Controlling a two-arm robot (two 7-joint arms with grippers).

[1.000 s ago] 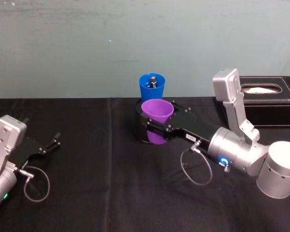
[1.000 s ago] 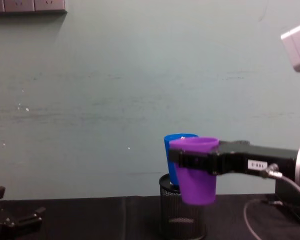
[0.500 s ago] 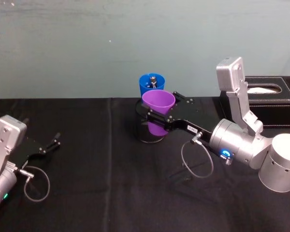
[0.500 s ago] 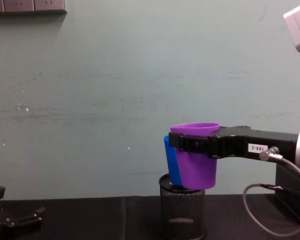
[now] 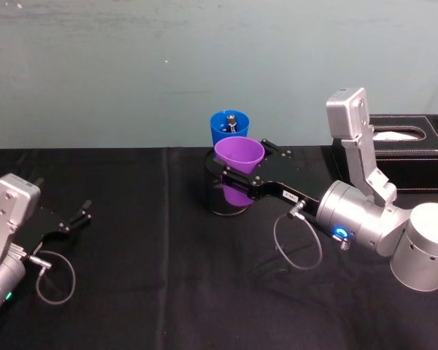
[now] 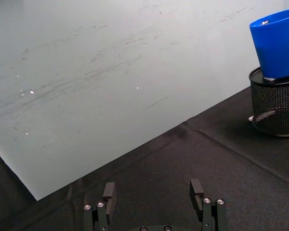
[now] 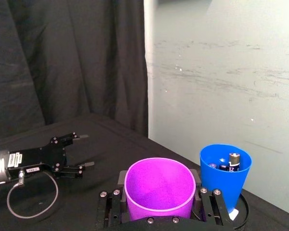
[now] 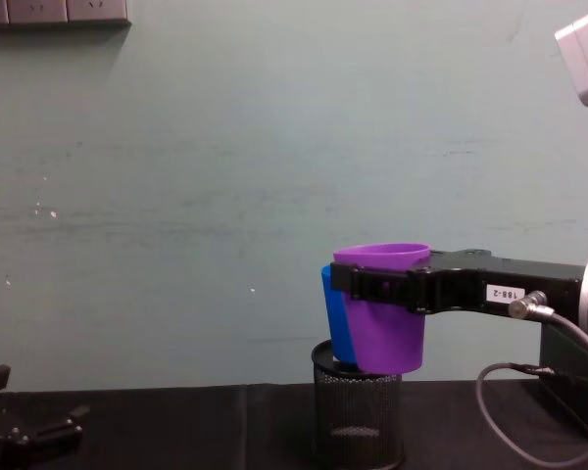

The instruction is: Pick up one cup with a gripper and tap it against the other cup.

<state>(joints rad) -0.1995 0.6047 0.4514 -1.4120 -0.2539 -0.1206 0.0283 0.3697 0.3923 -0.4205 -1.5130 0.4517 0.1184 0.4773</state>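
Tabletop (image 5: 146, 240): black cloth, lying under both tools.
Right arm (image 5: 365, 226): reached forward behind its tool, towards the two cups.
Tissue box (image 5: 409, 149): stood well behind the right tool, beside the arm.
Right tool (image 5: 241, 175): was clamped round the purple cup just below the rim, carrying it clear of the tabletop.
Left tool (image 6: 152, 190): sat parked far off to the left, low over the cloth, fingers spread wide on nothing.
Mesh pen holder (image 6: 275, 108): stood just below the right tool and propped the blue cup.
Purple cup (image 8: 380, 323): hung upright in the right tool, its base level with the holder's rim. For a clean tap I judged that a short sideways nudge, wall to wall, would serve; a harder push could tip the blue cup out of the holder.
Blue cup (image 5: 228, 130): stood just past the right tool's far jaw. From the chest the two cups overlapped, so contact could not be judged. The right wrist view showed the rims side by side with a jaw seemingly between them.
Batteries (image 7: 233, 161): lay inside the blue cup, plain from the right wrist and hidden from the chest.
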